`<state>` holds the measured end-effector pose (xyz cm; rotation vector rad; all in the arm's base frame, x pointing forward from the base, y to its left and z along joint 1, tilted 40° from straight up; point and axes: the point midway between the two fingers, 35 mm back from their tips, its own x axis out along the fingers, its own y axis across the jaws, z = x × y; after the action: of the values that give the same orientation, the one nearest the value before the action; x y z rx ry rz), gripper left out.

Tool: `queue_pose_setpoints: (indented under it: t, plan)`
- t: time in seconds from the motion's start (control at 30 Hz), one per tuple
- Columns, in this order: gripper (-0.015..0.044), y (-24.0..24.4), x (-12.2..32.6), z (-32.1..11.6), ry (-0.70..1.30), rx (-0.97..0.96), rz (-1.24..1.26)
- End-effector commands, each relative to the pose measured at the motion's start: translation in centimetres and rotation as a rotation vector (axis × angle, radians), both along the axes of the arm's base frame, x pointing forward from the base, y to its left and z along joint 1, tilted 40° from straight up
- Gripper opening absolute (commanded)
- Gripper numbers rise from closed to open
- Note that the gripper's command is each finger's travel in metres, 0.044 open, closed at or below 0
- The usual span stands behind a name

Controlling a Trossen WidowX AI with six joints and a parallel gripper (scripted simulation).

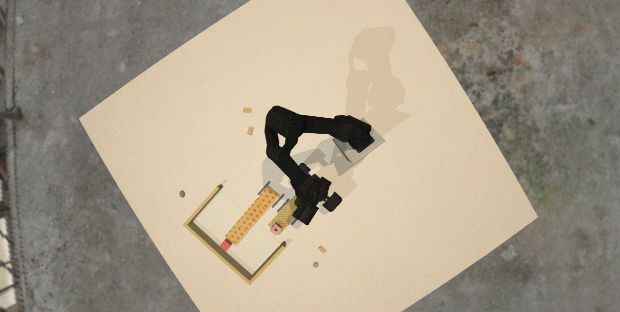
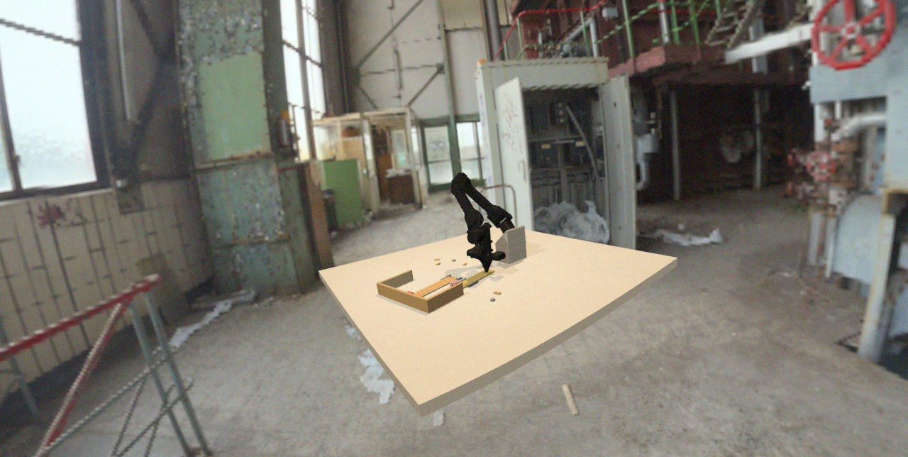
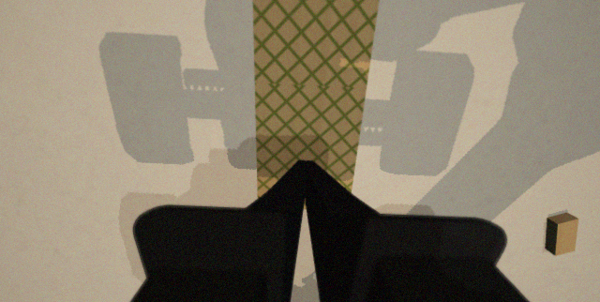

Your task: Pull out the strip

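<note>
Pincer [image 1: 313, 195] [image 2: 486, 268] [image 3: 305, 168] clenched, tips together over the near end of your green-crosshatched strip [image 1: 284, 213] [image 2: 476, 279] [image 3: 314, 58], with nothing visibly gripped between them. Your labelled pink cube [image 1: 276, 228] sits at that strip's other end. Beside it on your table [image 1: 433, 179] [image 2: 508, 327] [image 3: 56, 152] lies the orange-dotted strip [image 1: 252, 215] [image 2: 436, 287], a red block [image 1: 225, 244] at its far end.

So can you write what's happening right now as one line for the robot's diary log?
gripper: shut, tips at lattice strip | pink labelled cube: on strip's other end | cube lift: not yet done
</note>
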<state>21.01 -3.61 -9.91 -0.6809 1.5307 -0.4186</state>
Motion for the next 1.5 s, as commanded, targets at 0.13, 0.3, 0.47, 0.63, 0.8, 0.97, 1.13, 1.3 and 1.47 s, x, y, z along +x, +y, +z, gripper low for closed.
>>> queue_pose_setpoints:
  t: [0.13,0.3,0.47,0.63,0.8,0.97,1.13,1.3,1.47]
  plan:
    - [0.0,-0.6,-2.1,-0.1,0.034,-0.003,-0.015]
    - [0.0,-0.6,-2.5,-0.1,0.034,-0.003,-0.015]
    - [0.0,-0.7,-2.9,0.0,0.034,-0.003,-0.015]
    - [0.0,-0.7,-3.4,0.0,0.034,-0.003,-0.015]
    - [0.0,-0.7,-3.4,0.0,0.034,-0.003,-0.015]
    - [0.0,-0.7,-3.4,0.0,0.034,-0.003,-0.015]
    - [0.0,-0.7,-3.4,0.0,0.034,-0.003,-0.015]
    - [0.0,-0.7,-3.4,0.0,0.034,-0.003,-0.015]
    - [0.0,-0.7,-3.4,0.0,0.034,-0.003,-0.015]
